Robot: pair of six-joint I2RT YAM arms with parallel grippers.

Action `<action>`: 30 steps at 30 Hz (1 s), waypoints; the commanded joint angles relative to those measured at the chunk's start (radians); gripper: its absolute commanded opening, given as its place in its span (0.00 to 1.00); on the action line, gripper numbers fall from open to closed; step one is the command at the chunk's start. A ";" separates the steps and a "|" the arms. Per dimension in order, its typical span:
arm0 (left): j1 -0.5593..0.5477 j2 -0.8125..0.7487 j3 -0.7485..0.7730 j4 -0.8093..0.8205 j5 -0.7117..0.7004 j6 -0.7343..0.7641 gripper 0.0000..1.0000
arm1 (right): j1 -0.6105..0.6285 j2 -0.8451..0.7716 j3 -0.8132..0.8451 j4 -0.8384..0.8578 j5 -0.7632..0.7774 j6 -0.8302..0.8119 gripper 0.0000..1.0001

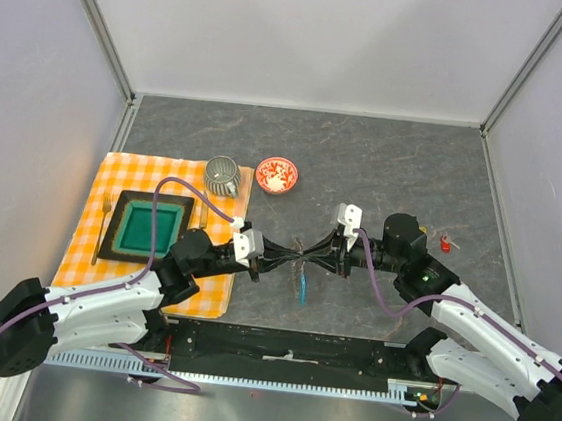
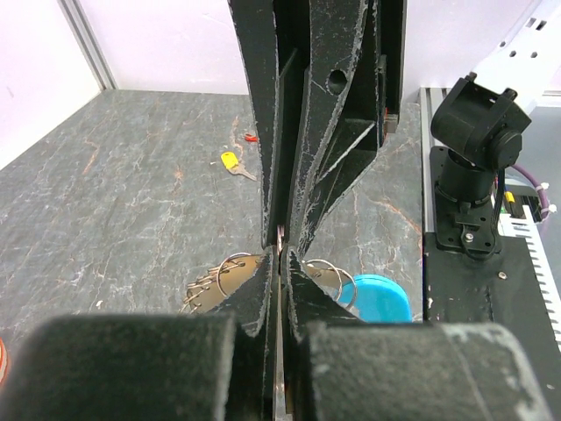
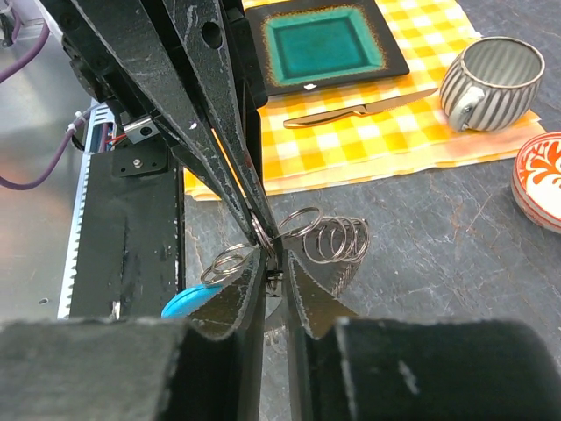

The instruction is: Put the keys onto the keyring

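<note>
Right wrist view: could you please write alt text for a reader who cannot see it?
The right gripper and left gripper meet tip to tip, pinching the keyring with its blue tag. Behind: checked cloth, teal plate, knife, striped cup.

the keyring (image 3: 337, 238) is shiny metal, its tag (image 2: 380, 298) glossy plastic, the table (image 1: 387, 161) matt.

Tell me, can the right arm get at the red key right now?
Probably not as things stand: the right gripper is shut on the keyring, though the red key lies uncovered on the table beside that arm.
</note>
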State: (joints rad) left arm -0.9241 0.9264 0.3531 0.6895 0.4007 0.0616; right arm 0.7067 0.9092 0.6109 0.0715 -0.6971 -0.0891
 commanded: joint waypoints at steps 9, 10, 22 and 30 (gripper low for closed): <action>0.004 0.000 0.015 0.105 0.035 0.006 0.02 | -0.007 -0.018 -0.007 0.059 -0.055 -0.004 0.00; 0.004 0.000 0.017 0.101 0.035 0.004 0.02 | -0.009 -0.021 -0.007 0.059 -0.053 -0.004 0.00; 0.004 -0.052 0.173 -0.436 -0.103 0.059 0.40 | -0.003 0.010 0.035 -0.098 0.057 -0.095 0.00; 0.004 0.041 0.259 -0.532 -0.073 0.092 0.46 | 0.039 0.043 0.043 -0.119 0.132 -0.126 0.00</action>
State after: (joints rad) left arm -0.9241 0.9272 0.5644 0.2165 0.3138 0.1139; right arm 0.7231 0.9520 0.6102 -0.0620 -0.6071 -0.1806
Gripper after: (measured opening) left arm 0.460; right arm 0.009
